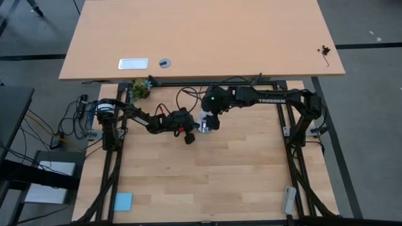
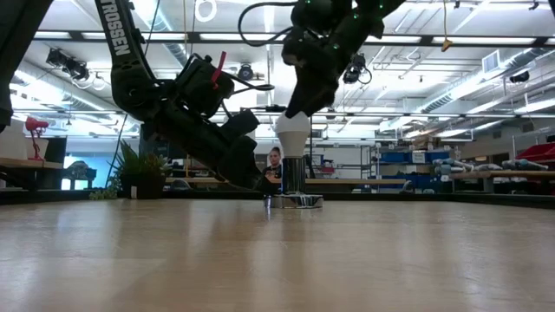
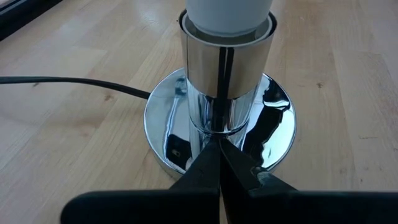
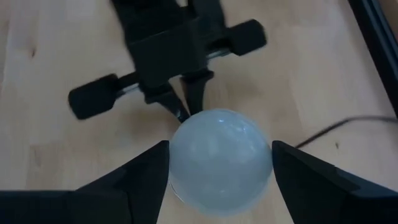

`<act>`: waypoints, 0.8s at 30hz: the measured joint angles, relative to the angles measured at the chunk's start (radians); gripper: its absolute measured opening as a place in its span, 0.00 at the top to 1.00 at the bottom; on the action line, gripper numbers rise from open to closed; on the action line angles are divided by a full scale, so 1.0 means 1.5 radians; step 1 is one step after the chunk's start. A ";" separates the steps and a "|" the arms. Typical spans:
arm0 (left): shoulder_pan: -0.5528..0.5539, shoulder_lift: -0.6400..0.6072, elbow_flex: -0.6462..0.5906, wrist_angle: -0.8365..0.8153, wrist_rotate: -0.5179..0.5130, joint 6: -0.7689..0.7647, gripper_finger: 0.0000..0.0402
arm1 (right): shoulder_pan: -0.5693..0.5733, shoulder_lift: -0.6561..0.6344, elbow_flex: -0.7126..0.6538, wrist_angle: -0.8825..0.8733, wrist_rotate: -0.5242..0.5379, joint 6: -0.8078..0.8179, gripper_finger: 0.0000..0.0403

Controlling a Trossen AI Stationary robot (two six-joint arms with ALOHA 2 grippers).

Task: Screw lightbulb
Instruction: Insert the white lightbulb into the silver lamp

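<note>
Lightbulb (image 4: pixel 219 158) seated in the socket, right gripper (image 4: pixel 219 163) set around its dome for a turn.

Screwing-in looks to be the step in hand: the bulb stands upright with its narrow end down inside the shiny metal socket (image 3: pixel 227 68), which rises from a round chrome base (image 3: pixel 280 124) on the wooden table (image 1: pixel 239 182), a black cord (image 3: pixel 68 82) trailing away. The right gripper hangs over it from above, fingers (image 4: pixel 140 171) apart on either side of the glass, just beside it; whether they touch it I cannot tell. The left gripper (image 3: pixel 219 165) has its fingers pressed together, tips touching the socket's stem just above the base, seemingly steadying it. Next, I judge, the right fingers need to pinch the dome gently and twist about the upright axis while the base stays put.
</note>
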 joint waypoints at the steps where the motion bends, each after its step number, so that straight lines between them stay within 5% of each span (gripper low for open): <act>1: 0.000 0.000 0.000 0.000 0.000 0.000 0.99 | 0.002 0.000 0.000 -0.003 0.010 0.028 0.33; 6: 0.000 0.000 0.000 0.000 0.000 0.000 0.99 | 0.016 0.008 0.003 -0.029 0.059 0.225 0.36; 10: 0.000 0.000 0.000 0.000 0.000 -0.001 0.99 | 0.036 0.009 0.001 -0.026 0.087 0.266 0.32; 17: 0.000 0.000 0.000 0.000 0.000 -0.005 0.99 | 0.049 -0.025 -0.006 -0.030 0.103 0.203 0.18; 24: 0.000 0.000 0.000 0.000 0.000 -0.005 0.99 | 0.047 -0.046 -0.003 -0.014 0.076 0.014 0.11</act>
